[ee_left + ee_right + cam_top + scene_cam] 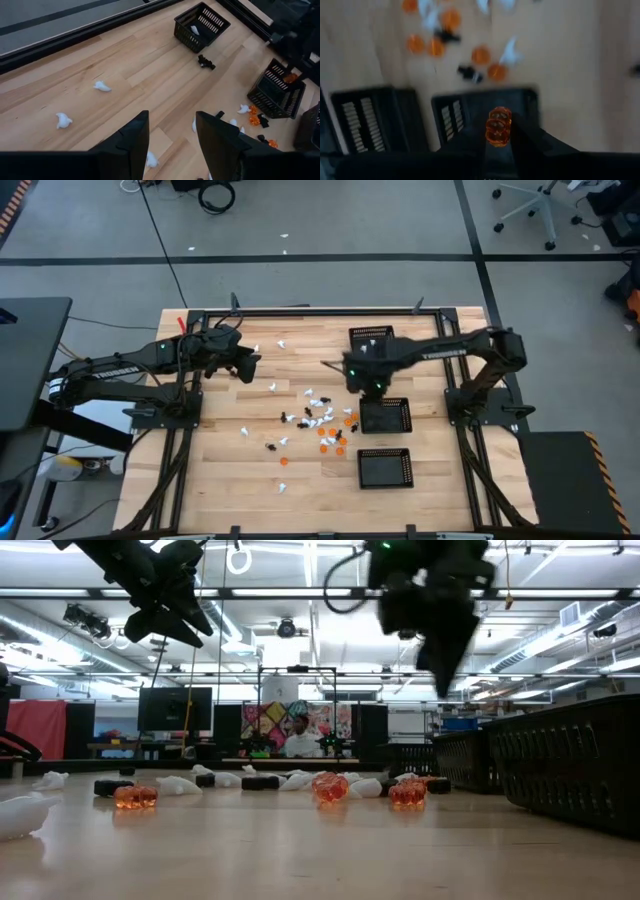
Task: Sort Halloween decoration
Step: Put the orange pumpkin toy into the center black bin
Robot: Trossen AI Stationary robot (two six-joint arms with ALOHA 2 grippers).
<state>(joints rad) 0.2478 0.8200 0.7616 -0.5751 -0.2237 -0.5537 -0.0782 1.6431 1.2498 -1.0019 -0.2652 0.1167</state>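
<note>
Step in hand: the right gripper (496, 137) carries one orange figure (498, 126) toward a tray; a sorting run is midway, judged from the many figures not yet binned.
Right claw: fingers nearly together, pinching the small orange figure between their tips; it hangs high over the table, above the far rim of the middle tray (386, 416).
Left claw: the left gripper (172, 137) stands well open and holds nothing; it hovers over the far left part of the table (230, 470), with scattered white figures (102, 86) beneath it.
Task's things: the main scatter of white, orange and black figures (322, 425) lies mid-table, just left of the trays; one white figure (195, 30) already sits in the far tray (371, 338); something orange shows inside the middle tray in the left wrist view.
Next move: likely to centre the claw over the middle tray's mouth, then part the fingers; the piece is tiny and light, so a drop near the rim could bounce out.
Edges: three mesh trays stand in a row on the right, the near tray (386, 467) close to the front edge; their walls are the things to clear.
Open room: bare wood on the near left; the two arms are well apart.
</note>
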